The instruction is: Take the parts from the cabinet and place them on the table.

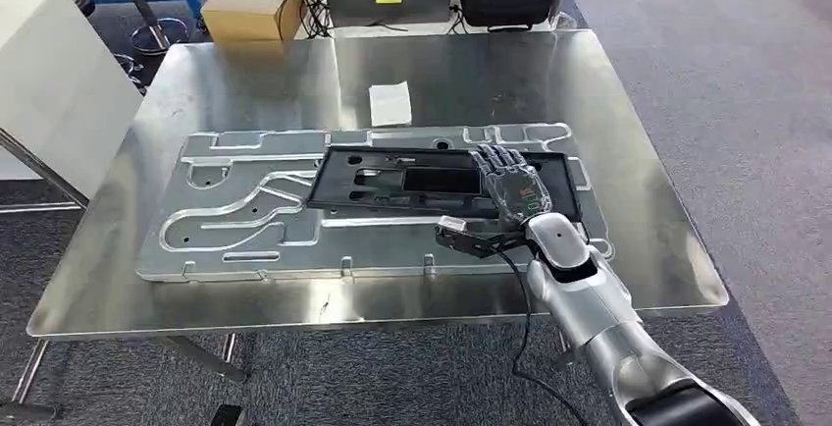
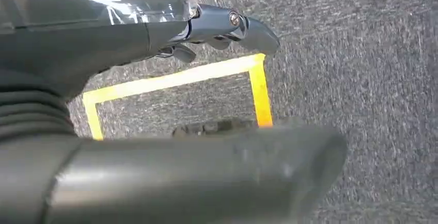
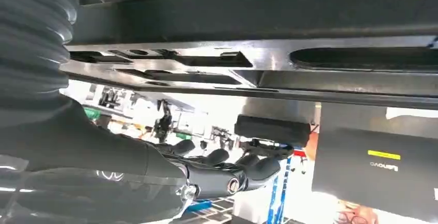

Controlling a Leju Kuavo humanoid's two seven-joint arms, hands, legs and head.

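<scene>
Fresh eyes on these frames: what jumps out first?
The big grooved metal plate spanning the shiny steel table, with a black frame part lying on it. The right hand hovers above that frame's right end, fingers spread flat. Behind, a small white paper sits mid-table.

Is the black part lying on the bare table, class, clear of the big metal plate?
No: the black part lies on the metal plate.

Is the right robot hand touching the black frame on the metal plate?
No. In the head view the right robot hand overlaps the black frame, fingers spread over its right end, but the right wrist view shows a gap between them.
</scene>
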